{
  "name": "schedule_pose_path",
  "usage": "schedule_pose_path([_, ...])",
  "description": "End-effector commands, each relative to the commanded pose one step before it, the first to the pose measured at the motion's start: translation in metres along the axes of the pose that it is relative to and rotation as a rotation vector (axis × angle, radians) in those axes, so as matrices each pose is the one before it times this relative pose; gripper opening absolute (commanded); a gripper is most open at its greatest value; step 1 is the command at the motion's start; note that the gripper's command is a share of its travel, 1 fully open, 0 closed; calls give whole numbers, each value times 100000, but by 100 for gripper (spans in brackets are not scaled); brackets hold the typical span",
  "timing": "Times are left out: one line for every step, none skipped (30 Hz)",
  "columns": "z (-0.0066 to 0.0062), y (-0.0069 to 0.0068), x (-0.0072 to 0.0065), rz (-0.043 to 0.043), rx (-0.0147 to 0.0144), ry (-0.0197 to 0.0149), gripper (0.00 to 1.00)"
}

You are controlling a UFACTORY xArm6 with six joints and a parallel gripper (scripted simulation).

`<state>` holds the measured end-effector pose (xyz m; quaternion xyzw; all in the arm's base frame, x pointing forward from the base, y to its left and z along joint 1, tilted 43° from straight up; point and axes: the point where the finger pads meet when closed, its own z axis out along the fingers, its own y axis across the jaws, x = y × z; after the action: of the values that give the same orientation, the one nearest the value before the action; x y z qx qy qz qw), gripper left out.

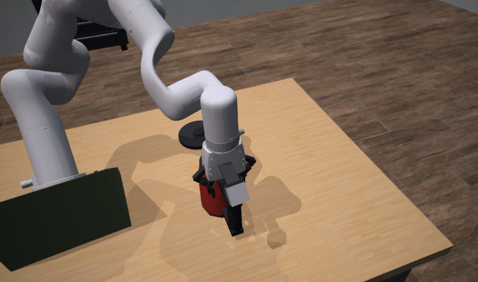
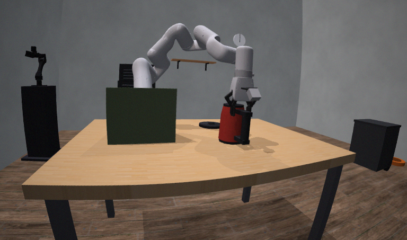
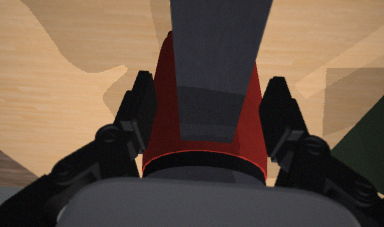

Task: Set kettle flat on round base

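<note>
The red kettle (image 1: 210, 198) (image 2: 228, 126) (image 3: 166, 128) stands upright on the table (image 1: 352, 194) (image 2: 150, 171) (image 3: 50, 87). Its dark handle (image 1: 234, 218) (image 2: 245, 125) (image 3: 220, 62) points toward the front edge. My gripper (image 1: 225, 175) (image 2: 240, 108) (image 3: 208, 90) is open and comes straight down on the kettle's top. Its two fingers stand on either side of the handle's upper end, with nothing gripped. The round black base (image 1: 189, 134) (image 2: 209, 124) lies flat on the table just behind the kettle, partly hidden by my arm in the top view.
A dark green box (image 1: 60, 211) (image 2: 141, 114) (image 3: 365, 147) stands on the table's left part in front of my arm's foot. A black box (image 2: 373, 143) stands on the floor to the table's right. A black stand (image 2: 38, 120) is on the floor at the left.
</note>
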<state>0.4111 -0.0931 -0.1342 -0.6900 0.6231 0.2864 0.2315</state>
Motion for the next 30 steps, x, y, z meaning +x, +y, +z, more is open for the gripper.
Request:
schedule_pose_path([-186, -125, 54, -108, 333, 267, 81])
schedule_pose_path([0, 0, 0, 0, 0, 0, 81])
schedule_pose_path([0, 0, 0, 0, 0, 0, 81])
schedule_pose_path([0, 0, 0, 0, 0, 0, 81])
schedule_pose_path([0, 0, 0, 0, 0, 0, 81])
schedule_pose_path([0, 0, 0, 0, 0, 0, 81])
schedule_pose_path([0, 0, 0, 0, 0, 0, 81])
schedule_pose_path([0, 0, 0, 0, 0, 0, 81])
schedule_pose_path([0, 0, 0, 0, 0, 0, 81])
schedule_pose_path([0, 0, 0, 0, 0, 0, 81])
schedule_pose_path([0, 0, 0, 0, 0, 0, 81])
schedule_pose_path([0, 0, 0, 0, 0, 0, 81])
schedule_pose_path([0, 0, 0, 0, 0, 0, 81])
schedule_pose_path([0, 0, 0, 0, 0, 0, 81])
schedule_pose_path([0, 0, 0, 0, 0, 0, 81])
schedule_pose_path([0, 0, 0, 0, 0, 0, 0])
schedule_pose_path([0, 0, 0, 0, 0, 0, 0])
schedule_pose_path([0, 0, 0, 0, 0, 0, 0])
schedule_pose_path([0, 0, 0, 0, 0, 0, 0])
schedule_pose_path([0, 0, 0, 0, 0, 0, 0])
schedule_pose_path([0, 0, 0, 0, 0, 0, 0])
schedule_pose_path([0, 0, 0, 0, 0, 0, 0])
schedule_pose_path([0, 0, 0, 0, 0, 0, 0])
schedule_pose_path([0, 0, 0, 0, 0, 0, 0])
schedule_pose_path([0, 0, 0, 0, 0, 0, 0])
schedule_pose_path([0, 0, 0, 0, 0, 0, 0])
schedule_pose_path([0, 0, 0, 0, 0, 0, 0])
schedule_pose_path([0, 0, 0, 0, 0, 0, 0])
schedule_pose_path([0, 0, 0, 0, 0, 0, 0])
schedule_pose_path([0, 0, 0, 0, 0, 0, 0])
